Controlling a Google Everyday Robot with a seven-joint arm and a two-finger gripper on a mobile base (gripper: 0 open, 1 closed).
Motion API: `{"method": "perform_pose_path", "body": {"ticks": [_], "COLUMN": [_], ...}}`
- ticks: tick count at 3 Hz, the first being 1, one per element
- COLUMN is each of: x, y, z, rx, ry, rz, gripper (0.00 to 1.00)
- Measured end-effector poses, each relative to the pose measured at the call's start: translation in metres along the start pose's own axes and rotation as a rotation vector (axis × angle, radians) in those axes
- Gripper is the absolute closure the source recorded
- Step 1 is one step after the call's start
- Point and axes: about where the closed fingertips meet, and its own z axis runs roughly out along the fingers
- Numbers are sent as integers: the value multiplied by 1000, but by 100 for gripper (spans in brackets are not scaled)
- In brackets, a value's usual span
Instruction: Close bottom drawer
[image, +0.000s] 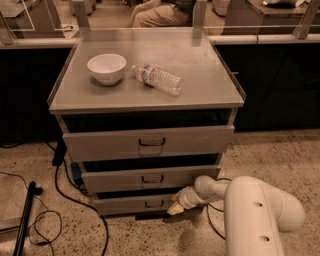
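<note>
The bottom drawer (135, 203) is the lowest of three grey drawers in the cabinet, with a narrow front and a small dark handle (154, 204). It stands out only slightly, less than the middle drawer (150, 178) above it. My gripper (175, 209) is low near the floor, its pale tip against the right end of the bottom drawer's front panel. My white arm (255, 212) reaches in from the lower right.
The top drawer (147, 141) stands out furthest. A white bowl (106, 67) and a plastic water bottle (157, 79) lie on the cabinet top. Black cables (65, 192) trail on the speckled floor at the left, beside a dark pole (24, 220).
</note>
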Motion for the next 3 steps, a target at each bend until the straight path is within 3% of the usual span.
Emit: {"method": "perform_pose_path", "body": {"ticks": [1,2,3], "x": [0,0,5], "y": [0,0,10], "z": [0,0,-3], "rx": [0,0,0], "ry": [0,0,0], "rz": [0,0,0], "gripper": [8,0,0]}}
